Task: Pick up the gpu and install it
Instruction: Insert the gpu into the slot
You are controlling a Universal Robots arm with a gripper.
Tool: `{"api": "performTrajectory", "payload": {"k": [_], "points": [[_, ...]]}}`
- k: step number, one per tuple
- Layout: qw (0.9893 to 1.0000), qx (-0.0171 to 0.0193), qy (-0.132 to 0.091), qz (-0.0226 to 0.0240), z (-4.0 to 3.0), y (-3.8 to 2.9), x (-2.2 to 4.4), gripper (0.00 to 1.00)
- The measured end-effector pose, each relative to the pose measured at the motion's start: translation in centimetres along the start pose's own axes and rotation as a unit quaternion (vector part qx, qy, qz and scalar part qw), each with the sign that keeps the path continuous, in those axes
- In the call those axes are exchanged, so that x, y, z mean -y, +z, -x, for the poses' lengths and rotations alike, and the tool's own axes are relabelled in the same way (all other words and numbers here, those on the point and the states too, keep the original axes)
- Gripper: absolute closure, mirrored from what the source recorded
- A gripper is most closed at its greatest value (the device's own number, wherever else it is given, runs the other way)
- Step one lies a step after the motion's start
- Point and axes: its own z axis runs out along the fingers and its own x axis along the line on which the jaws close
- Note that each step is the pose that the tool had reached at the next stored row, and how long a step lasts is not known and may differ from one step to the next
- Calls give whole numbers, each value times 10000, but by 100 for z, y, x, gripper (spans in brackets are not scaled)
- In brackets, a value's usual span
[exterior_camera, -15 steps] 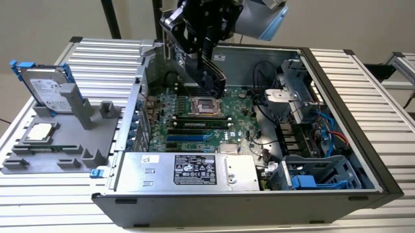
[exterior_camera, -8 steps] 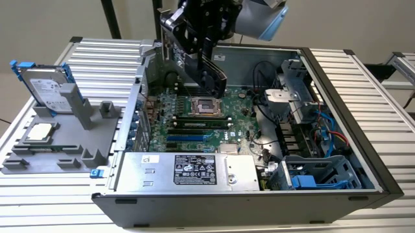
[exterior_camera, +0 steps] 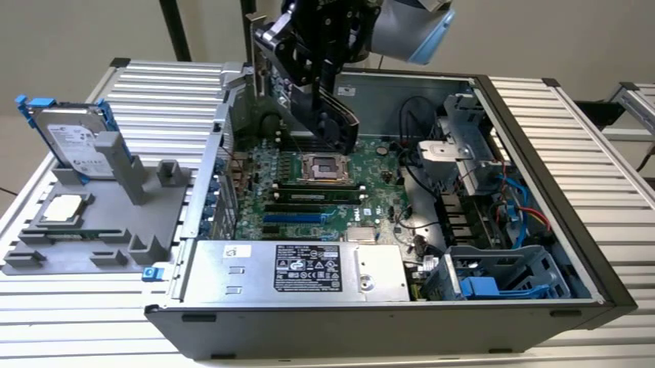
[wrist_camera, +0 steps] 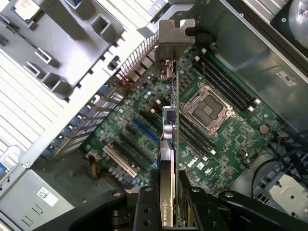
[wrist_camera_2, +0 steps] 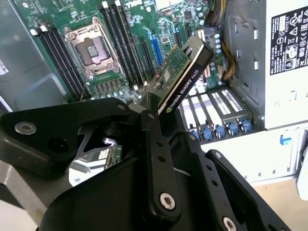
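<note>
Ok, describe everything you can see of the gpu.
The gpu is a thin rectangular card: green circuit board on one face, black cooler shroud on the other, a silver bracket at one end. The gripper clamps it by both faces near the middle of its length. It hangs tilted, in the air above the motherboard inside the open case, seated in no slot yet.

The arm [exterior_camera: 415, 27] hangs in from above, its grey and blue wrist joint sitting just over the black pincer [exterior_camera: 325, 80]. The pincer points almost straight down. In the first wrist view its two fingers [wrist_camera: 144, 209] sit close together, one against each face of the gpu [wrist_camera: 167, 163], gripping it near the middle; the rest of the card juts out past the fingertips.
</note>
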Motion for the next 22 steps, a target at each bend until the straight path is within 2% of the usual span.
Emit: {"api": "performTrajectory", "payload": {"k": [22], "points": [[9997, -12, -259, 4, 67, -2, 59, 100]]}}
